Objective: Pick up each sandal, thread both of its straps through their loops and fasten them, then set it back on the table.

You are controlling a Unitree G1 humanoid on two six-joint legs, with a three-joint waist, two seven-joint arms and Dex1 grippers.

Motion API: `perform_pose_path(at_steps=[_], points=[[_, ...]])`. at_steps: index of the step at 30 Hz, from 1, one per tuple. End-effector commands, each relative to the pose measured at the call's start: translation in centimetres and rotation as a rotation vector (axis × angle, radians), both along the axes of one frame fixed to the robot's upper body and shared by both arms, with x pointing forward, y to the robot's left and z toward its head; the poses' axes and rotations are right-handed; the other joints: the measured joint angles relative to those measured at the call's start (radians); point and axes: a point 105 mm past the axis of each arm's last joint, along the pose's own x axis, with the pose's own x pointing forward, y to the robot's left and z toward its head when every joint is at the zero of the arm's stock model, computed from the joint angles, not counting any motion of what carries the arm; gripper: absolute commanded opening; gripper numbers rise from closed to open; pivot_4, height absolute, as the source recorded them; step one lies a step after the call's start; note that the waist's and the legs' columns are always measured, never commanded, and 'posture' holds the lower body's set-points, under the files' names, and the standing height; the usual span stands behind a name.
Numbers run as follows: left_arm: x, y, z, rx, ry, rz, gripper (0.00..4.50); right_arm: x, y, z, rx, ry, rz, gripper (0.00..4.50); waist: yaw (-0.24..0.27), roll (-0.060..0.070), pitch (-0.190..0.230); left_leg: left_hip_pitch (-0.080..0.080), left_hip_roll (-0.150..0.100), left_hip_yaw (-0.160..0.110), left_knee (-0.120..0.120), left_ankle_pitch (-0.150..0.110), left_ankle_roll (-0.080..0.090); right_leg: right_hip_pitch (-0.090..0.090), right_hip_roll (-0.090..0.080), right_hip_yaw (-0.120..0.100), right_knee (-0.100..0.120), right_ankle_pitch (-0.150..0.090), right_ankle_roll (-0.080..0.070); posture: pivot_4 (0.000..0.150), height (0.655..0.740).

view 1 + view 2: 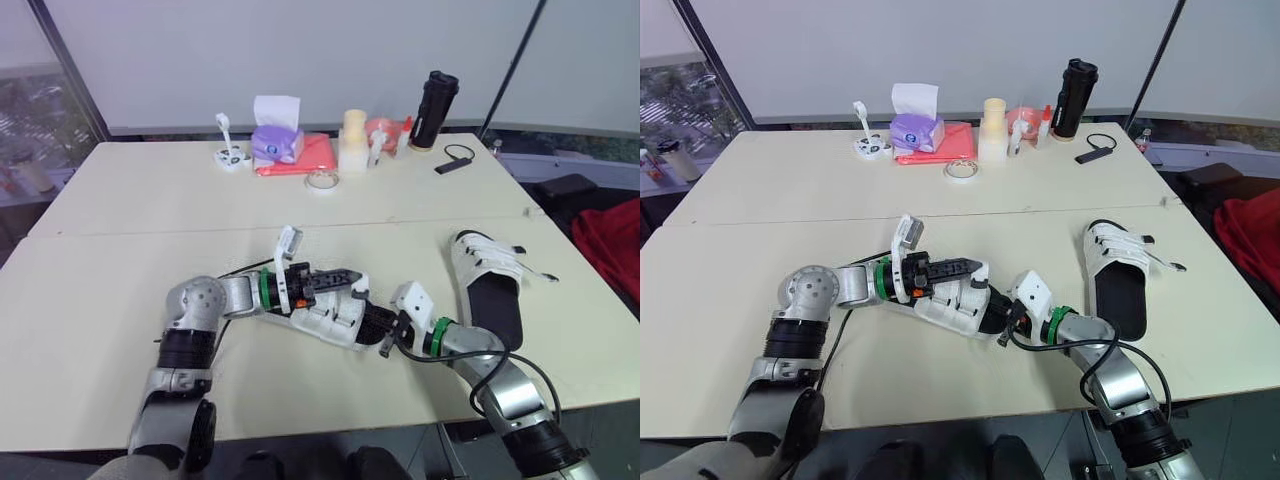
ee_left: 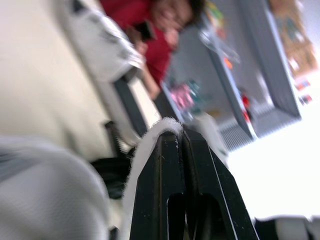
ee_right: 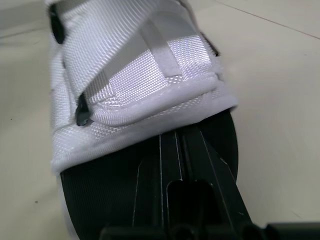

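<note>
Here, in the head view, the white woven sandal with black footbed [image 1: 330, 318] lies crosswise between my arms. Left wrist view: my left gripper [image 2: 175, 136] pinches its white fuzzy strap [image 2: 145, 145]. Right wrist view: my right gripper [image 3: 181, 134], fingers together, rests along the footbed, straps straight ahead.

No lettering or number is showing legibly on the white sandals [image 1: 480, 260], purple tissue box [image 1: 277, 143] or black flask [image 1: 434, 108].
</note>
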Motion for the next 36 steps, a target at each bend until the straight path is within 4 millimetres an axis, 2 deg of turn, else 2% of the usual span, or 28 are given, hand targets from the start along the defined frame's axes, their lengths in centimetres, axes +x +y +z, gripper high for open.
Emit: perform_pose_path(at_steps=[1,2,3,9,10,13,15,17,19,20,22,25,32,36], points=[[0.3,-0.1,2.6,-0.036,-0.114,0.018,0.55,-1.4,-1.6,-5.4,-0.104,0.201,-0.057,0.0,0.001,0.0,0.0,0.0,0.0,0.0,0.0,0.0,0.0,0.001,0.0,0.0,0.0,0.0,0.0,0.15,0.74],[0.2,-0.2,2.7,-0.032,-0.121,0.009,0.77,-1.4,-1.6,-5.4,-0.104,0.201,-0.058,0.0,0.001,0.0,0.0,0.0,-0.001,0.0,0.0,0.0,-0.001,0.001,-0.001,0.0,0.0,0.0,0.0,0.15,0.74],[0.1,-0.2,2.7,-0.031,-0.124,0.003,1.18,-1.4,-1.6,-5.4,-0.103,0.201,-0.059,0.0,0.001,0.0,0.0,0.0,-0.001,0.0,0.0,0.001,-0.002,0.001,-0.001,0.0,-0.001,0.0,0.0,0.15,0.74],[0.2,0.0,3.1,-0.003,-0.191,0.006,4.24,-1.4,-1.6,-5.4,-0.103,0.203,-0.061,0.0,0.002,0.0,-0.001,0.001,-0.001,0.0,0.0,0.001,-0.002,0.001,-0.001,0.0,-0.001,0.0,0.0,0.15,0.74],[0.3,0.1,3.3,0.0,-0.21,0.007,4.44,-1.4,-1.7,-5.5,-0.104,0.203,-0.06,0.0,0.002,0.0,-0.001,0.001,-0.001,0.0,0.0,0.001,-0.002,0.001,-0.001,0.0,-0.001,0.0,0.0,0.15,0.74],[0.4,0.2,3.5,0.003,-0.233,0.006,4.44,-1.5,-1.7,-5.5,-0.105,0.204,-0.06,0.0,0.002,0.0,-0.001,0.001,-0.001,0.0,0.0,0.001,-0.002,0.001,-0.001,0.0,-0.001,0.0,0.0,0.15,0.74],[1.8,0.6,4.9,0.059,-0.38,0.053,4.44,-1.4,-1.6,-5.5,-0.104,0.205,-0.06,0.0,0.002,0.0,-0.001,0.001,-0.001,0.0,0.0,0.001,-0.002,0.001,-0.001,0.0,-0.001,0.0,0.0,0.15,0.74],[2.8,0.7,5.8,0.244,-0.673,0.037,4.44,-1.4,-1.7,-5.5,-0.105,0.204,-0.06,0.0,0.003,0.0,0.0,0.0,-0.001,0.001,0.0,0.001,-0.002,0.001,-0.001,0.0,-0.001,0.0,0.0,0.15,0.74],[2.3,0.5,3.8,0.418,-0.889,-0.117,4.44,-1.3,-1.6,-5.5,-0.105,0.204,-0.056,0.0,0.003,0.001,-0.001,0.0,-0.002,0.003,-0.002,0.003,-0.007,0.001,-0.001,0.0,-0.002,-0.001,-0.002,0.15,0.74],[2.2,0.4,2.8,0.447,-0.916,-0.208,4.44,-1.2,-1.5,-5.5,-0.105,0.204,-0.052,0.0,0.003,0.003,-0.004,0.001,-0.002,0.004,-0.003,0.003,-0.007,0.001,-0.001,0.0,-0.003,-0.002,-0.004,0.15,0.74],[2.7,0.1,1.8,0.467,-0.914,-0.324,4.44,-1.1,-1.3,-5.5,-0.105,0.203,-0.048,0.0,0.004,0.005,-0.008,0.001,-0.002,0.004,-0.005,0.003,-0.007,0.002,-0.001,0.001,-0.005,-0.002,-0.005,0.15,0.74],[3.4,-0.6,1.3,0.468,-0.87,-0.436,4.44,-0.9,-1.3,-5.4,-0.103,0.201,-0.048,0.0,0.005,0.002,-0.007,0.0,-0.002,0.004,-0.003,0.004,-0.006,0.001,0.0,0.001,-0.005,-0.002,-0.006,0.15,0.74],[3.3,-1.7,1.7,0.393,-0.789,-0.548,4.44,-1.0,-1.4,-5.5,-0.096,0.2,-0.064,0.0,-0.006,0.001,-0.006,-0.001,-0.001,0.004,-0.004,0.003,-0.004,-0.001,0.001,0.0,-0.003,-0.001,-0.001,0.15,0.74],[2.9,-2.3,0.9,0.394,-0.76,-0.594,4.44,-1.2,-1.4,-5.5,-0.092,0.201,-0.072,0.0,-0.006,0.001,-0.006,-0.001,-0.001,0.003,-0.002,0.003,-0.004,-0.001,0.001,0.0,-0.002,0.0,0.0,0.15,0.74]])
